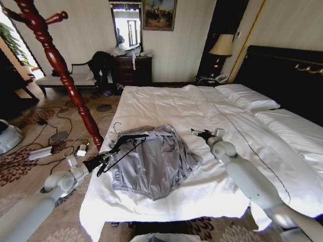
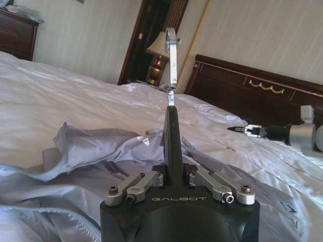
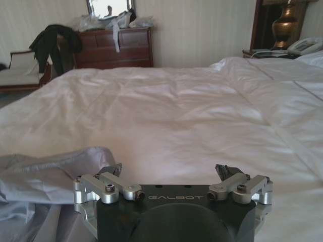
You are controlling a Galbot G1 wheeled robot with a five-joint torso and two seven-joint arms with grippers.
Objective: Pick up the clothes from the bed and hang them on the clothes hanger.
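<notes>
left hand [image 1: 102,160], at the lower left of the head view, is closed on the one black hanger [image 1: 124,141]; in the left wrist view its two fingers [image 2: 137,185] press in on the hanger's dark neck [image 2: 172,146], and the silver hook [image 2: 172,60] stands straight up above them. the hanger reaches up and right from the hand so that its bar lies over the far left part of the shirt [image 1: 154,161].

one shirt is there, light grey-blue and crumpled, spread flat on the bed [image 1: 202,108] a little left of centre in the head view, near the foot edge. its lower hem stops short of that edge, with a strip of white duvet between them. its left side lies close to the bed's left edge.

right hand [image 1: 198,133] hovers just right of the shirt's upper right corner, apart from the cloth and holding nothing. in the right wrist view its two fingers [image 3: 229,174] stand well apart, open over bare duvet, with a fold of the shirt [image 3: 45,174] at the lower left.

two pillows [image 1: 247,97] lie at the upper right by the dark headboard [image 1: 287,75]. the broad middle and far part of the duvet is bare white cloth. one reddish wooden coat stand [image 1: 63,70] rises at the upper left, its foot close to the bed's left edge. cables [image 1: 55,136] lie on the carpet left of it.
</notes>
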